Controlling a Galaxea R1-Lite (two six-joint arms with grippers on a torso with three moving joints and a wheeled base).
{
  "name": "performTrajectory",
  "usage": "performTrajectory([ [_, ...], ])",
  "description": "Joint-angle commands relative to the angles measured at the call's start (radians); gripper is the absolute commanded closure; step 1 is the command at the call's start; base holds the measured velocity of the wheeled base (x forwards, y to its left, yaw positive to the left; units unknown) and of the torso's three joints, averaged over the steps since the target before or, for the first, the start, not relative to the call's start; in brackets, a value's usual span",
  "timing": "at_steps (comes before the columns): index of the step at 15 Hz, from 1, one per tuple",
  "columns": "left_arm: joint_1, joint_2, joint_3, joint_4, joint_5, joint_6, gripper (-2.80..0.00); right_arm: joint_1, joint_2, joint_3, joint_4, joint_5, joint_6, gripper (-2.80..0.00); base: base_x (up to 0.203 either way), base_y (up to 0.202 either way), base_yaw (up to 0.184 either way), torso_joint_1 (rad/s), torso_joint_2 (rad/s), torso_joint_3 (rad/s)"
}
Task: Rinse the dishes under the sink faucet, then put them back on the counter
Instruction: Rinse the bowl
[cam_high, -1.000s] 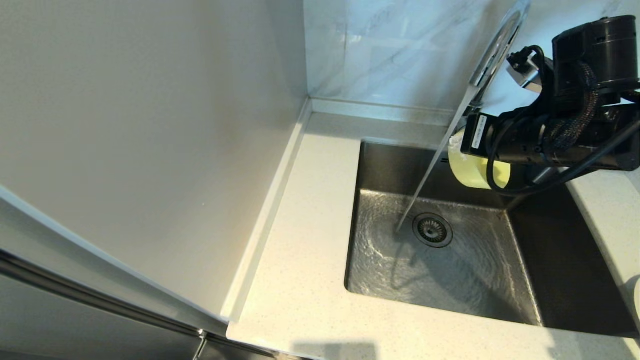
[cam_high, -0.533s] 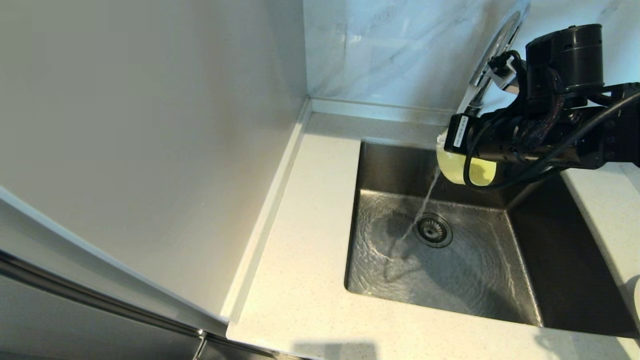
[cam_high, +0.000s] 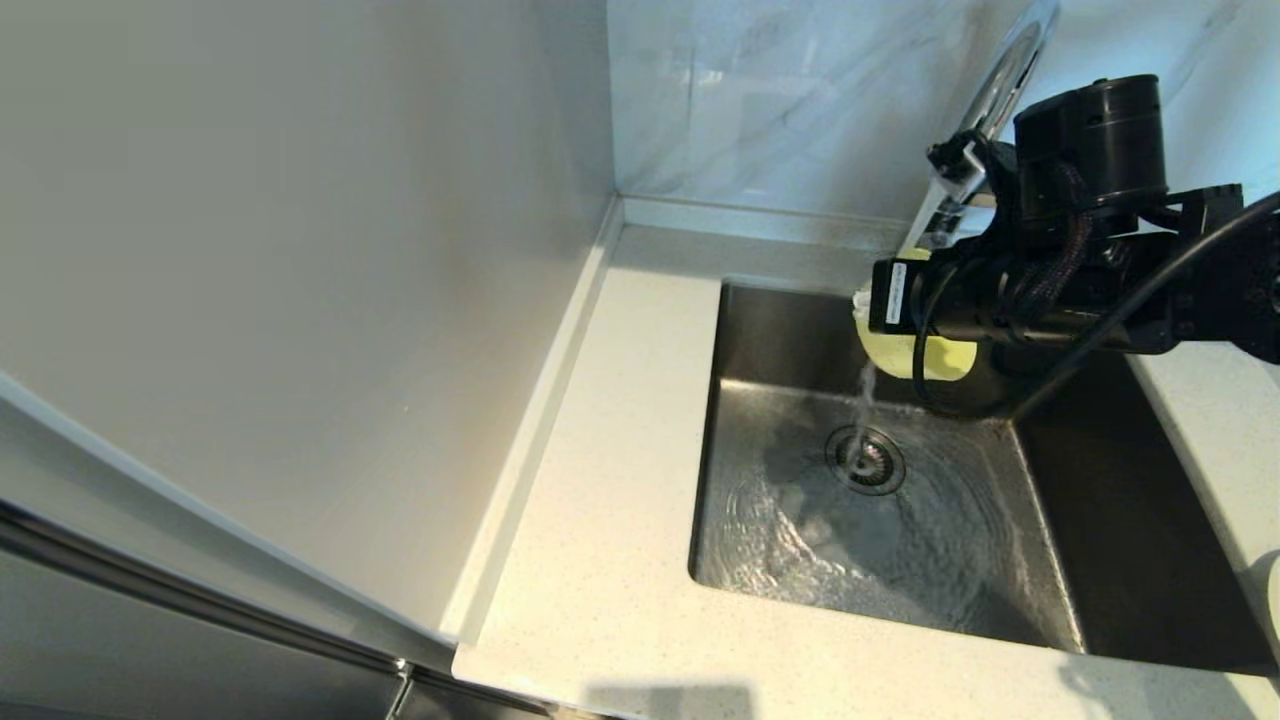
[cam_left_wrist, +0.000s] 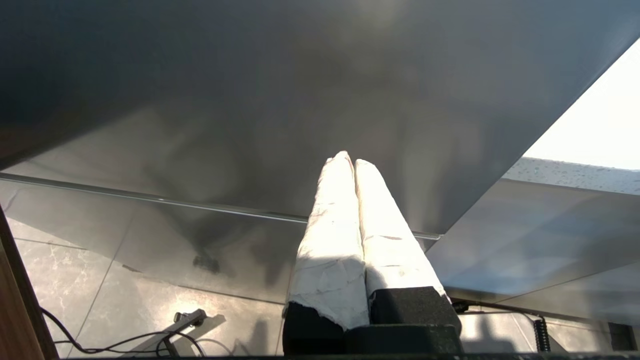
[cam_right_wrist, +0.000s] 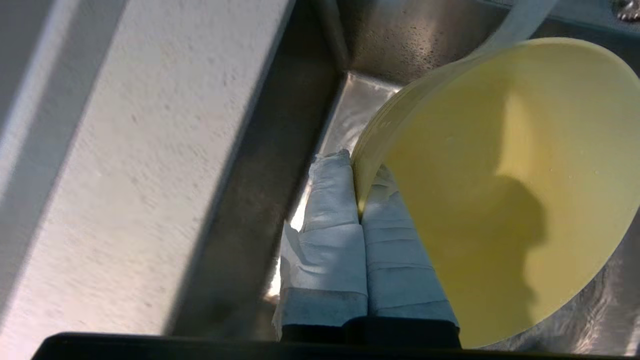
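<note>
My right gripper (cam_right_wrist: 357, 167) is shut on the rim of the small pale-yellow bowl (cam_right_wrist: 505, 190), one taped finger inside and one outside. In the head view the bowl (cam_high: 905, 350) hangs over the back of the steel sink (cam_high: 760, 330), under the chrome faucet (cam_high: 985, 100). A stream of water falls from the bowl's lower edge onto the drain strainer (cam_high: 866, 460). The off-white counter (cam_high: 620, 480) runs along the sink's left. The plate and chopsticks are out of view. My left gripper (cam_left_wrist: 348, 160) is shut on nothing, parked above the counter level.
A tall pale panel (cam_high: 300, 280) stands left of the counter, and the grey-veined marble wall (cam_high: 780, 100) rises behind it. A white rounded edge (cam_high: 1268, 590) shows at the far right. Water ripples across the sink floor (cam_high: 900, 560).
My right arm has carried the bowl leftward under the faucet. The long slanted water stream is now cut short, spilling from the bowl straight onto the drain.
</note>
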Motion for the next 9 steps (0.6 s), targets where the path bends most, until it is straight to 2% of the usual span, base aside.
performTrajectory([
  [1, 0.0, 0.0, 0.0, 0.0, 0.0, 0.0, 0.0, 0.002, 0.009, 0.008, 0.0, 0.004, -0.059, 0.0, 0.0, 0.0, 0.0, 0.0, 0.0, 0.0],
  [4, 0.0, 0.0, 0.0, 0.0, 0.0, 0.0, 0.0, 0.018, 0.025, 0.006, 0.0, 0.023, -0.115, 0.0, 0.0, 0.0, 0.0, 0.0, 0.0, 0.0],
  [9, 0.0, 0.0, 0.0, 0.0, 0.0, 0.0, 0.0, 0.037, 0.061, -0.016, -0.001, 0.022, -0.13, 0.0, 0.0, 0.0, 0.0, 0.0, 0.0, 0.0],
])
